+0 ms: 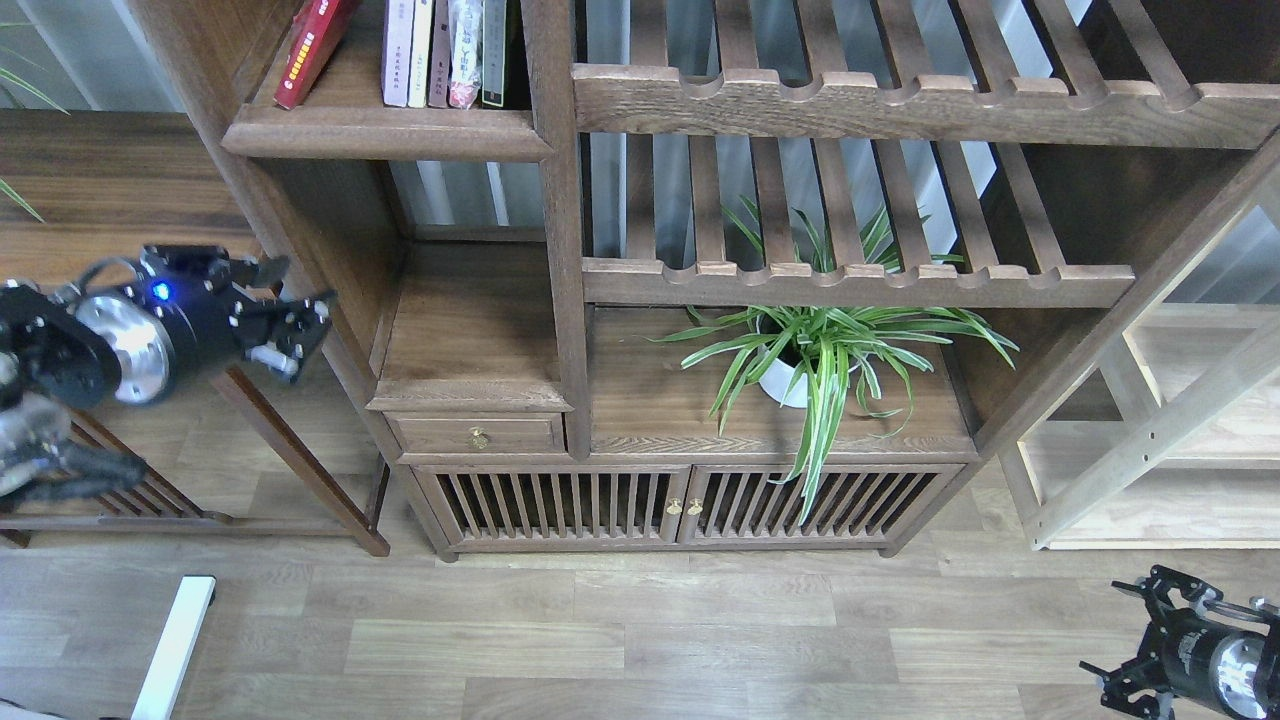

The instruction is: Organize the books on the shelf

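The shelf holds a leaning red book and upright books. Left hand is spread apart and empty; right hand state is indeterminate.

On the shelf one book leans at the left — the other books stand right of it; the plant sits below, to the right.
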Controlling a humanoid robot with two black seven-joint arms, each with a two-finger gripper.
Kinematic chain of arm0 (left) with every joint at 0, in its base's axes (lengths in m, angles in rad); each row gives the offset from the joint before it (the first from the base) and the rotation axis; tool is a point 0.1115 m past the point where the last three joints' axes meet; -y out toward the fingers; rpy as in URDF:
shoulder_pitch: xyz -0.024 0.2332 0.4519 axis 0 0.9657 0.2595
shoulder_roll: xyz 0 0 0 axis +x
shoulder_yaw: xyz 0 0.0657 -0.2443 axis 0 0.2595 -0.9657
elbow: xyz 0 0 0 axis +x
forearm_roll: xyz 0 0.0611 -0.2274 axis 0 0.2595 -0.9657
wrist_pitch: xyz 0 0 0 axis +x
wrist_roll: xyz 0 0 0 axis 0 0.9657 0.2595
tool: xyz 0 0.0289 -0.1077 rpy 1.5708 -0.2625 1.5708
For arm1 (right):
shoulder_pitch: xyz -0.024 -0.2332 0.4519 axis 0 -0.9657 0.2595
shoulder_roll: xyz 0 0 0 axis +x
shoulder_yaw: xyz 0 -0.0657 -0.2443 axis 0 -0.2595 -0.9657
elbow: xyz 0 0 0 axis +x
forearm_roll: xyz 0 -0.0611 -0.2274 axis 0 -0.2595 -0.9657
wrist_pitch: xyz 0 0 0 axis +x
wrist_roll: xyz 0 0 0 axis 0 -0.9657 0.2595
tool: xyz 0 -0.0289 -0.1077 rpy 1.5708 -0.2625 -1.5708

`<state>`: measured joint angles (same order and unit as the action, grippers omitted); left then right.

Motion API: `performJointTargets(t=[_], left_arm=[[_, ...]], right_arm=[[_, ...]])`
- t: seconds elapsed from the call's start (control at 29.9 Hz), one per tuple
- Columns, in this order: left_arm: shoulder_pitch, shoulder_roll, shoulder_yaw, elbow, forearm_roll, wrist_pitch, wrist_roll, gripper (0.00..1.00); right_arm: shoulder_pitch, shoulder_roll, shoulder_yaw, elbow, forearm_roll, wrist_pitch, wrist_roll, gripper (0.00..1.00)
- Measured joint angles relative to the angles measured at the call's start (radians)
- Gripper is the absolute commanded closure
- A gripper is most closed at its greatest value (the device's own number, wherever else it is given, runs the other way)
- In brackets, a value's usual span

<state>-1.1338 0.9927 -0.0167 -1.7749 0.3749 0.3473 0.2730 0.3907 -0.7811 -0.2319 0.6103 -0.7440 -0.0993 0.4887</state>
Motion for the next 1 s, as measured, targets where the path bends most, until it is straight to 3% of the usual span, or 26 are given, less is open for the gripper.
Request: performJointTargets(t=[0.37, 0.63, 0.7, 1.0], left_arm=[[0.385, -0.039, -0.005, 0.002, 0.138, -0.009, -0.084, 0.46], [0.635, -0.123, -0.010, 0.039, 0.171, 0.008, -0.170, 0.39], [0.691, -0.156, -0.011, 0.069, 0.183, 0.017, -0.191, 0.27], [0.937, -0.355, -0.003, 0.326, 0.191, 0.035, -0.315, 0.26]], right_arm=[[-0.044, 0.016, 0.008, -0.005, 0.003, -0.024, 0.000, 0.01], [-0.093, 0.056, 0.008, -0.037, 0.003, -0.051, 0.000, 0.01], [-0.109, 0.075, 0.008, -0.062, 0.003, -0.053, 0.000, 0.01], [-0.201, 0.191, 0.010, -0.236, 0.015, -0.054, 0.000, 0.01]])
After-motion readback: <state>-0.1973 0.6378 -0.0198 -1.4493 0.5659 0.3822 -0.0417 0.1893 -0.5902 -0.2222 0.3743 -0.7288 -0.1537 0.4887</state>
